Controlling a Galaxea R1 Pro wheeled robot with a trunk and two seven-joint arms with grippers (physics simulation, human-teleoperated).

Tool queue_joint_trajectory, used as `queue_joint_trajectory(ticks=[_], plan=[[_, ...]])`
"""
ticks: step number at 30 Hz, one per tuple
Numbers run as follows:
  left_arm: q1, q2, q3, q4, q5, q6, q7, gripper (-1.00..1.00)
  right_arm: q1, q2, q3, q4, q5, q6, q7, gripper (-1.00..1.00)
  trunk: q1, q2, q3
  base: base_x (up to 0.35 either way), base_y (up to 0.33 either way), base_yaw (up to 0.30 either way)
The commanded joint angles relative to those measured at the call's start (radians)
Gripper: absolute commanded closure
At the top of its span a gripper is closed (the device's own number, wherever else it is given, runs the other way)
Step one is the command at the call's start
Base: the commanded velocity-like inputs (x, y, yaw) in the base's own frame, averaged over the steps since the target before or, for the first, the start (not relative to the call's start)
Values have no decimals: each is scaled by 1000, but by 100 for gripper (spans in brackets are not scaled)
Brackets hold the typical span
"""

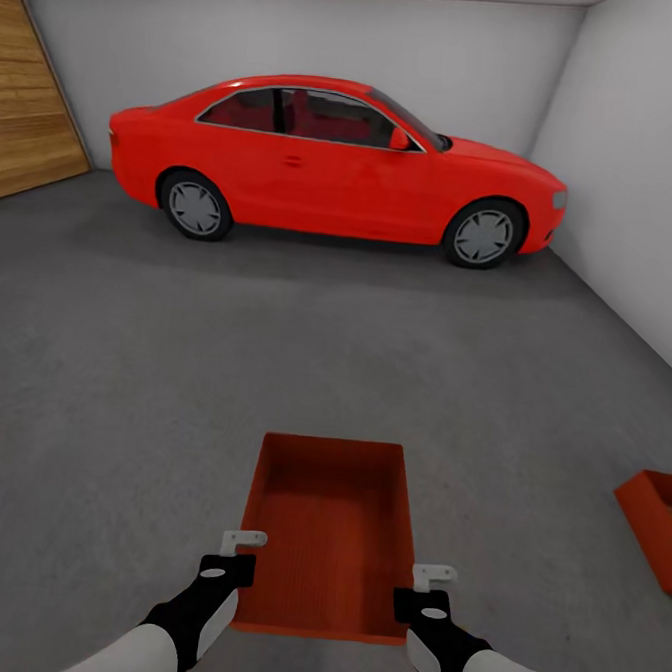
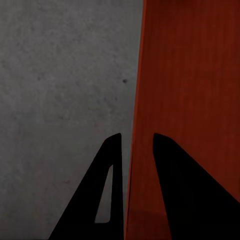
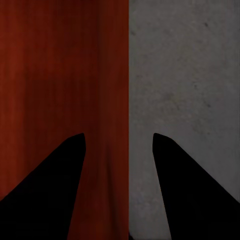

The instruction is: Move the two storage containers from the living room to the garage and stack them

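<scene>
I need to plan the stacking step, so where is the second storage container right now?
In the head view, the second container sits on the grey concrete floor at the right edge, right of the held container.

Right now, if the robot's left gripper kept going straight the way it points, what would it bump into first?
The left gripper straddles the left side wall of the storage container, pointing down. Going straight on, its fingers would probably slide along that wall and meet the grey floor, though how far off that is cannot be judged.

Two storage containers, one red car, two grippers.
</scene>
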Motion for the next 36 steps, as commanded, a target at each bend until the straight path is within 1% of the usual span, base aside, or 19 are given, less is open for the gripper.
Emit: queue_joint_trajectory(ticks=[1, 36], plan=[[-1, 0, 23, -54, -16, 7, 6, 100, 0, 0, -3, 33, -18, -4, -1, 100, 1, -1, -1, 322, 0, 0], [-1, 0, 22, -54, -16, 7, 6, 100, 0, 0, -3, 33, -17, -4, -1, 100, 1, -1, -1, 322, 0, 0]])
